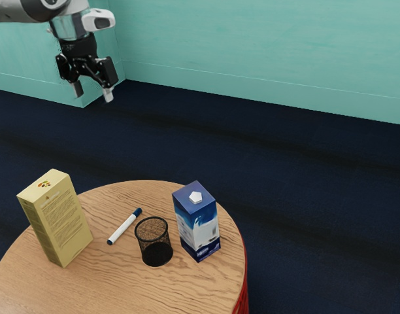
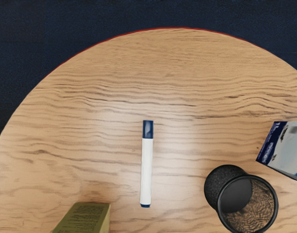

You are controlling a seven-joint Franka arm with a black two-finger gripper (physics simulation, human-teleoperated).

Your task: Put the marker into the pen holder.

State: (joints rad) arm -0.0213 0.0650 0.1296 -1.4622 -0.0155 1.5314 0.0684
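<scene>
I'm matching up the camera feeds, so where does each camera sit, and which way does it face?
Exterior view: beside the arm, looking down across the round table; the arm and its open gripper show at the upper left.
Wrist view: on the arm's hand, looking down at the tabletop; none of the robot's body is visible.
Both share the marker, the mesh pen holder, the blue carton, the yellow box and the table.

What the Edges Keep From Us

The wrist view's edges cut our upright blue-and-white cardboard carton and yellow rectangular cardboard box, barely trimming the black cylindrical mesh pen holder. Both views crop our round wooden tabletop. We find the box's small print illegible.
</scene>
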